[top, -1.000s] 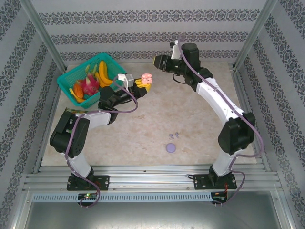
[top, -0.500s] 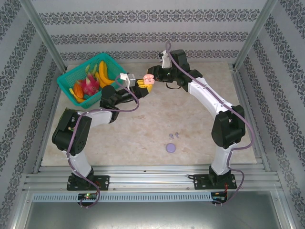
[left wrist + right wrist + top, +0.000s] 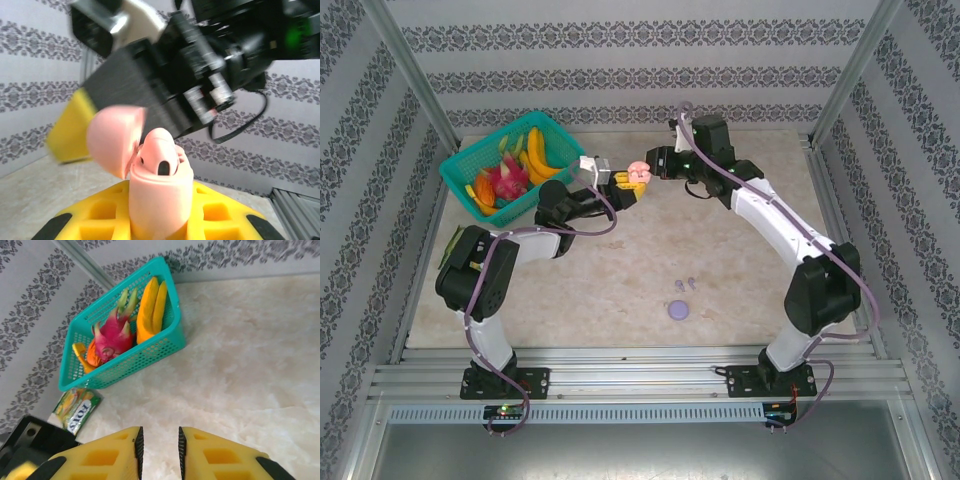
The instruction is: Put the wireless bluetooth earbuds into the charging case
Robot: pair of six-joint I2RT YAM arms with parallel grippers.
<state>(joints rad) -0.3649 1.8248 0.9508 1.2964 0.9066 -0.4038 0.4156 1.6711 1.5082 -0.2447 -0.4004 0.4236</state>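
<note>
Two-handed insertion in mid-air above the far half of the table (image 3: 750, 290). The left gripper (image 3: 630, 182) is clamped on a pink charging case (image 3: 639, 173), held upright with its lid (image 3: 114, 142) swung open to 1 side. In the left wrist view a pink earbud (image 3: 159, 150) sits in the mouth of the case, standing a little proud of the rim. Whether a 2nd pink bud is inside cannot be told. The right gripper (image 3: 658, 163) is just beside the case, its jaws narrow with a slim gap, and its own wrist view shows nothing between them. 2 lilac earbuds (image 3: 686, 284) lie loose on the table toward the front, just beside a round lilac case (image 3: 678, 310) and well apart from both grippers.

The step in hand looks like seating the pink bud. To do it well, the right fingertips should press gently and straight down along the axis of the case while the left grip holds it upright. A sideways push could tip the bud out or knock the lid.

The 2 grippers are crowded together, so any retreat is best made upward and back toward the right. A teal basket (image 3: 470, 170) of fruit stands near the left gripper at the far left. The middle of the table is open, bounded by patterned walls.
</note>
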